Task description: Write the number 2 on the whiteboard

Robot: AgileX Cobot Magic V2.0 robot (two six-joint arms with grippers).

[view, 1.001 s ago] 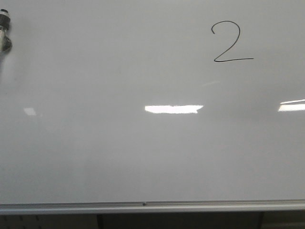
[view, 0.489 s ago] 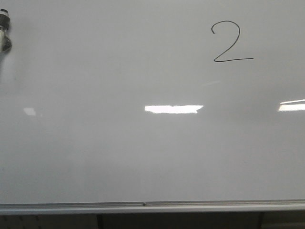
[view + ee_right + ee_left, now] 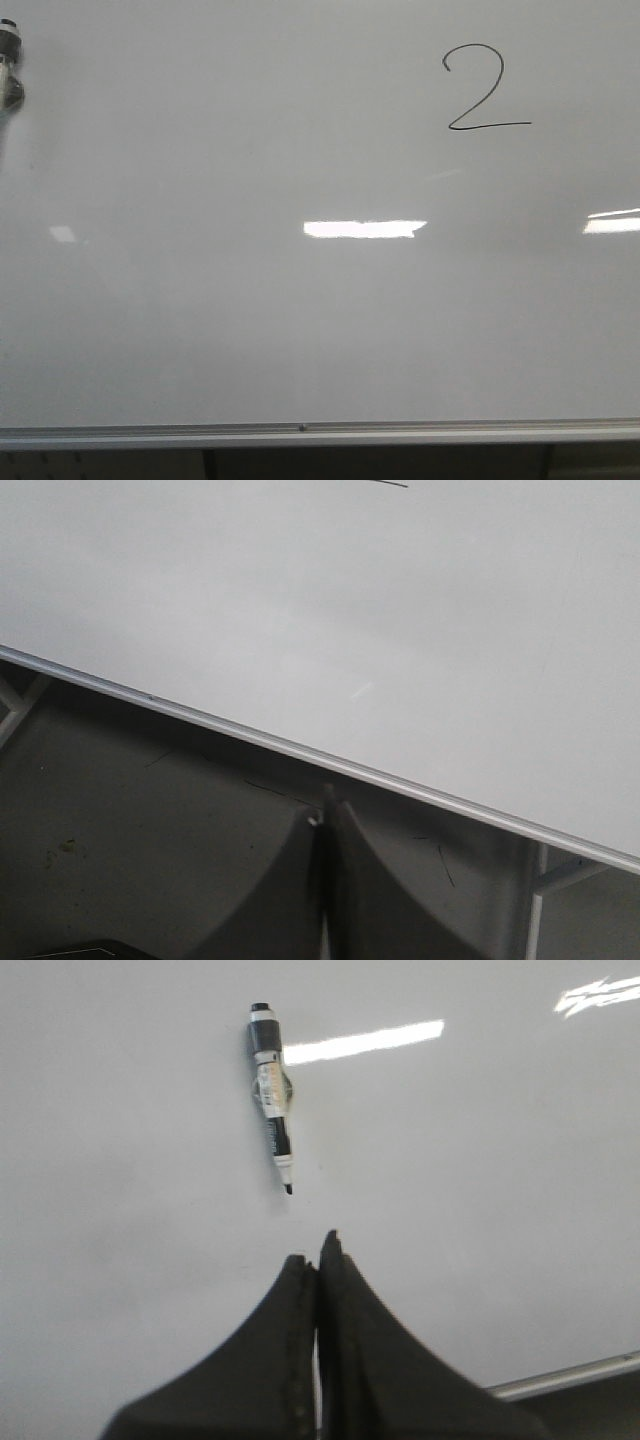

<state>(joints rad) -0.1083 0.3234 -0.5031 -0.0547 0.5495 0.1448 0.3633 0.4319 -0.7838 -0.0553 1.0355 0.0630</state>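
Nearest to me in the left wrist view, the left black pincer (image 3: 318, 1255) had its two dark fingers pressed together with nothing between them, hanging over the wide glossy pale grey-white whiteboard (image 3: 480, 1210). Just beyond the fingertips, apart from them, a black-and-white marker pen (image 3: 270, 1085) lay on the board in the upper left of that frame, its uncapped tip pointing down toward the pincer and its black butt end toward the top. A bright strip of light glare ran beside the pen's upper half.

In the right wrist view, the right black pincer (image 3: 325, 825) was likewise closed on nothing, sitting low in the frame below the board's silver aluminium frame edge (image 3: 250, 735), over a dark grey floor (image 3: 130, 840) scuffed with thin marks. The frame edge crossed that picture on a slant from middle left to lower right, and the board (image 3: 350, 600) filled everything above it.

In the front view the whiteboard (image 3: 250, 330) took up nearly the whole frame, with its aluminium edge (image 3: 300, 433) along the bottom. The thin black hand-drawn number 2 (image 3: 486, 88) stood in the upper right, finished with hooked top, slanting stroke and flat base. The marker pen (image 3: 10, 65) showed only partly at the upper left edge, well apart from the digit.
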